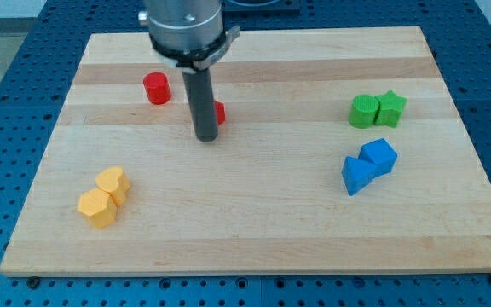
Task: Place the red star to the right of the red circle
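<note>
A: Big pale wooden board (254, 230) fills the view, sitting on a blue perforated bench (7, 51). Over it hangs the grey cylindrical arm head (184, 26), with the straight dark rod (203, 98) dropping from it.

B: No claw on this rig, so nothing opens, nothing closes, nothing is held. The tip (207, 137) is down at the board, just left of centre in the upper half.

A: And what is it touching?

B: A small red block (220, 112) peeks out from behind the rod on the view's right, close against it. Most of it is hidden, so its shape cannot be made out; whether rod and block meet cannot be told either.

A: The red cylinder block (156, 88) stands to the view's left of the rod, slightly higher, with a clear gap.

B: Elsewhere: a blue pair, one blue cube (379, 155) touching a blue wedge-like block (357, 175), at the right. Above them a green round block (364, 111) against a green star block (391, 107).

A: Lower left, two yellow blocks, one (112, 182) touching the other (97, 207). All well apart from the tip.
</note>
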